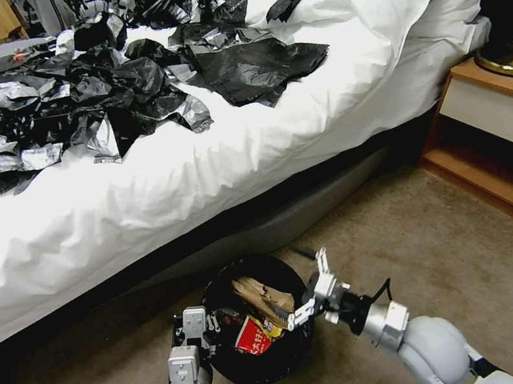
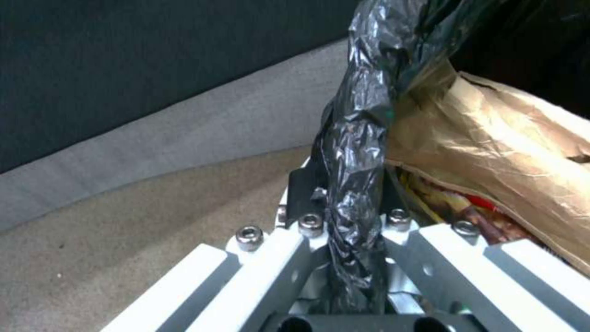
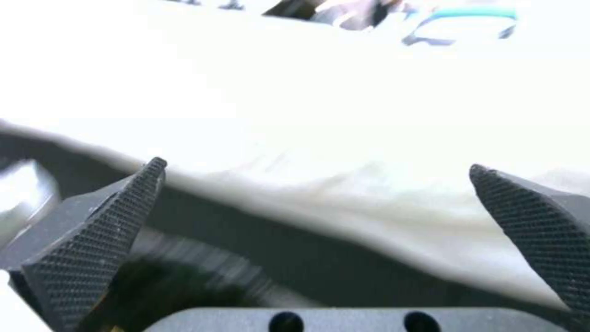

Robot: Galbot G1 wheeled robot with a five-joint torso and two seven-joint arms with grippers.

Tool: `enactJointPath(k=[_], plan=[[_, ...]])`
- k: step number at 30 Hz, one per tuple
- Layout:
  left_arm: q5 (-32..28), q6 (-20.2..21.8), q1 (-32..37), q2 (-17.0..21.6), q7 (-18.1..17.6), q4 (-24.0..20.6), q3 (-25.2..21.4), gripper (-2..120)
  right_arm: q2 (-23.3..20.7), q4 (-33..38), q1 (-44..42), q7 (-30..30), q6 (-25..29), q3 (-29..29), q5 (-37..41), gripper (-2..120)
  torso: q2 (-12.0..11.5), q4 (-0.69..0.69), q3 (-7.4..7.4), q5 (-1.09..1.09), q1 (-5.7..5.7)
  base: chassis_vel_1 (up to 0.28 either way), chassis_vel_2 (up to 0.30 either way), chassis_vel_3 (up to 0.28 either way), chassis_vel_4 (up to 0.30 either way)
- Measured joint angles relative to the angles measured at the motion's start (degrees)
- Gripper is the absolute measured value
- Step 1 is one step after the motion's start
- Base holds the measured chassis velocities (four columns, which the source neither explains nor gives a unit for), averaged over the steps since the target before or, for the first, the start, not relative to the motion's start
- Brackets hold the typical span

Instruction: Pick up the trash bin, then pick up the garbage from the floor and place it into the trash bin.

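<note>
Carpet floor (image 1: 465,262) beside bed (image 1: 139,198). I had left end effector (image 1: 196,333) clamped on trash bin (image 1: 266,364) rim; right end effector (image 1: 309,288) spread wide, empty, above brown paper bag (image 1: 262,296). I judged bin best held level.

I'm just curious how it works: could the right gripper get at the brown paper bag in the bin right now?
Probably yes. The right gripper is open well above the bin's rim, though pointing towards the bed, and the brown paper bag lies on top of the other litter. The left gripper holds the opposite rim, out of the way.
</note>
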Motion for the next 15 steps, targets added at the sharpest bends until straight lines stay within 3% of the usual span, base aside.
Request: enactJointPath(k=[8,15], plan=[[-0.24,0.02,-0.1,0.52,0.0,0.21,-0.23,0,3.6,4.8,-6.71,12.95,-0.05,5.61,-5.14,101,0.0,-0.01,0.0,0.0,0.0,0.0,0.0,0.0,0.0],[-0.58,0.12,-0.13,0.6,0.02,0.13,-0.64,0,4.46,3.28,-10.48,15.69,0.77,8.11,-5.15,100,0.0,-0.01,0.0,-0.01,0.0,0.0,0.0,0.0,0.0]])
